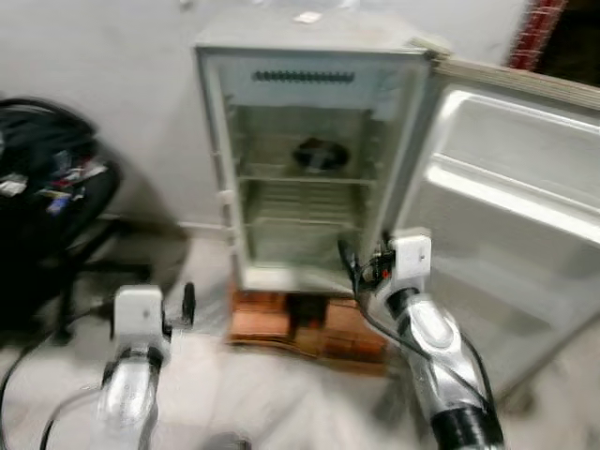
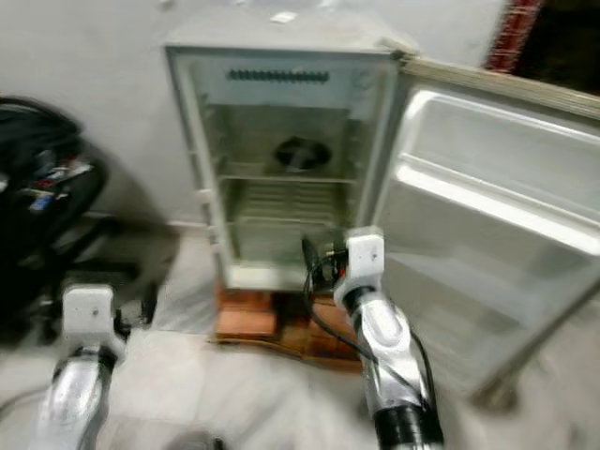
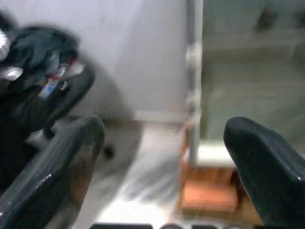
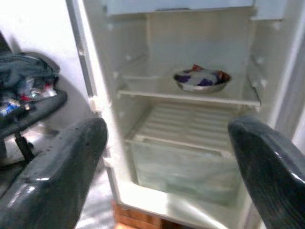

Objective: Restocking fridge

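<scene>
The right hand (image 4: 167,157) is raised in front of the open fridge (image 1: 309,159), level with its lower part, its two black fingers (image 4: 62,176) spread wide apart with nothing between them. Through that gap you look straight into the white cabinet. A metal bowl (image 4: 201,80) sits on the upper shelf (image 4: 190,95) towards the back, holding something white and purple with a bit of red; what it is cannot be made out. Below the shelf there is a ribbed white cover (image 4: 190,126) over a clear crisper drawer (image 4: 186,169).

The left hand (image 3: 167,162) is held lower and off to the left of the fridge, its fingers (image 3: 57,167) also parted and empty, pointing at the fridge's left edge and the wall beside it.

The fridge is a small, single-door unit, pale grey-white, with a vent strip (image 1: 302,77) across the top of the inside. Its door (image 1: 511,206) is swung fully open to the right, showing white door racks. The cabinet stands on a stack of reddish bricks (image 1: 300,328) on the pale floor (image 1: 281,394). Well off to the left is a black chair (image 1: 56,206) piled with dark bags and clutter. The head views are blurred.
</scene>
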### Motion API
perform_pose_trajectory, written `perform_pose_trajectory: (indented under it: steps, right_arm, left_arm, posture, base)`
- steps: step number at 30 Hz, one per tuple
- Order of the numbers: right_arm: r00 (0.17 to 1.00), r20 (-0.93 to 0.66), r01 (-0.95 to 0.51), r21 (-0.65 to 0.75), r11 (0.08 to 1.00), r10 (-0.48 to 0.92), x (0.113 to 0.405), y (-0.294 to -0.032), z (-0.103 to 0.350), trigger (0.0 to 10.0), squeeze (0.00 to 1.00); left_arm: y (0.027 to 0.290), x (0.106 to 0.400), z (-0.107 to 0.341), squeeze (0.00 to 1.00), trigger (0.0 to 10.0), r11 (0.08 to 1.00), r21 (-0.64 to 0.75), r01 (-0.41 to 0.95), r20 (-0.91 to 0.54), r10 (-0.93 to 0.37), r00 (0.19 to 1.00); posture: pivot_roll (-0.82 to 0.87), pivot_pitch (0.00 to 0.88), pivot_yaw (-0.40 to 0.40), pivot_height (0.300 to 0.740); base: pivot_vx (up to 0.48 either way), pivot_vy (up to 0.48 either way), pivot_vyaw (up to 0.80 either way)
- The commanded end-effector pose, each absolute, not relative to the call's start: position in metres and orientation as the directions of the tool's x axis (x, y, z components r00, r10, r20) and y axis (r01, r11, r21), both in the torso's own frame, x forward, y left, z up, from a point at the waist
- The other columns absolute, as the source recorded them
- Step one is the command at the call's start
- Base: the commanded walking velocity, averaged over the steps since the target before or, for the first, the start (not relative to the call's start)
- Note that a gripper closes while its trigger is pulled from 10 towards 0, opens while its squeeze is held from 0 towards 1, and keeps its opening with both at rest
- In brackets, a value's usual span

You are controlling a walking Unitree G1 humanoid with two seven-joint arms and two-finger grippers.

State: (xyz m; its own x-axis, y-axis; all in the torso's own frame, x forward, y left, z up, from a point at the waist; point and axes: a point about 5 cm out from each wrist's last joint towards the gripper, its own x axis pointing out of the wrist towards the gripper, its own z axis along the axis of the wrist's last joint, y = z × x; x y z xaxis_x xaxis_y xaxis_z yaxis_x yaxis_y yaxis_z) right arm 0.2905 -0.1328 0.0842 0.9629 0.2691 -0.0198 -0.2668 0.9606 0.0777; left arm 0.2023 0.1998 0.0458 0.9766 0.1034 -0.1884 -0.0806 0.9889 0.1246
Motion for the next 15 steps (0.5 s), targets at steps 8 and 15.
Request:
perform_pose_trajectory:
  steps: [8, 15]
  right_arm:
    - [0.985, -0.101, -0.130, 0.089, 0.988, 0.138, 0.288, -0.147, 0.070, 10.0, 0.00]
    - [0.984, -0.097, -0.141, 0.085, 0.986, 0.149, 0.289, -0.147, 0.073, 10.0, 0.00]
  left_arm:
    - [0.191, 0.217, 0.053, 0.00, 10.0, 0.993, 0.112, -0.046, -0.143, 0.062, 0.988]
    - [0.186, 0.215, 0.052, 0.00, 10.0, 0.994, 0.107, -0.023, -0.145, 0.039, 0.989]
  posture:
    - [0.01, 0.025, 0.027, 0.735]
    - [0.01, 0.029, 0.025, 0.735]
  base:
    - [0.000, 0.000, 0.00]
    - [0.000, -0.274, 0.00]
